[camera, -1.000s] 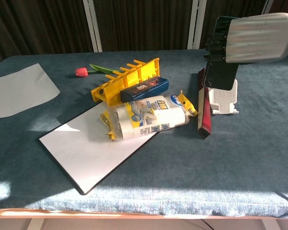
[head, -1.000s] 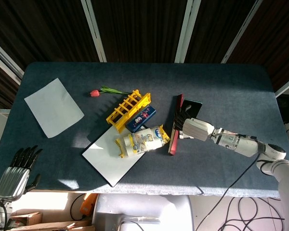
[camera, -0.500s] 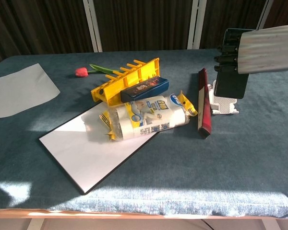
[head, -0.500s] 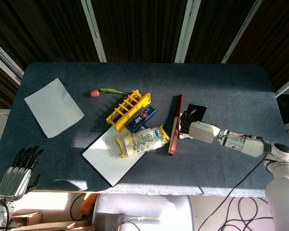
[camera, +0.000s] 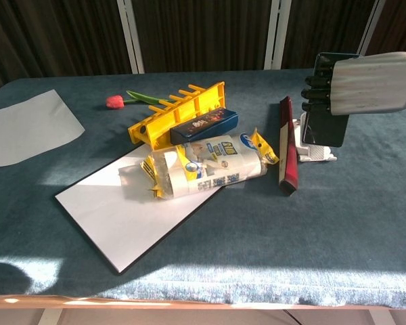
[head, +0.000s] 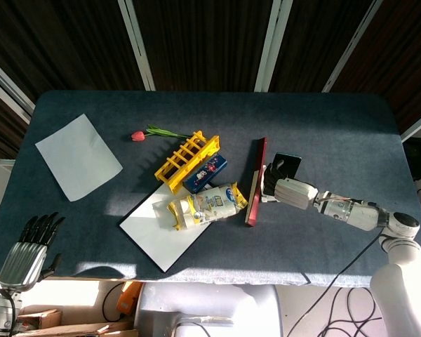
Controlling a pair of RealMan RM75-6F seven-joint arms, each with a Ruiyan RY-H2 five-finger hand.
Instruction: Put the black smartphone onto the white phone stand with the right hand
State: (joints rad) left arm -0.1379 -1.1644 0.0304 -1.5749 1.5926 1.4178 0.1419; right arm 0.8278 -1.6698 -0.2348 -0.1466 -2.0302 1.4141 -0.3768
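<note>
My right hand [camera: 365, 82] grips the black smartphone [camera: 328, 122] upright, its fingers wrapped over the phone's front. The phone hangs right over the white phone stand [camera: 314, 153], hiding most of it; only the stand's base and left edge show. I cannot tell whether the phone touches the stand. In the head view the right hand [head: 289, 191] holds the smartphone [head: 286, 165] just right of a dark red book. My left hand [head: 29, 247] hangs off the table's near left edge, fingers apart and holding nothing.
A dark red book [camera: 286, 144] stands on edge just left of the stand. Further left lie a pack of white rolls, a blue box [camera: 203, 126], a yellow rack [camera: 178, 114], a white board [camera: 122, 206], a tulip [camera: 125, 100] and a paper sheet [camera: 24, 126].
The right hand has carried the smartphone slightly rightward and down, above the stand. The left hand has barely shifted.
</note>
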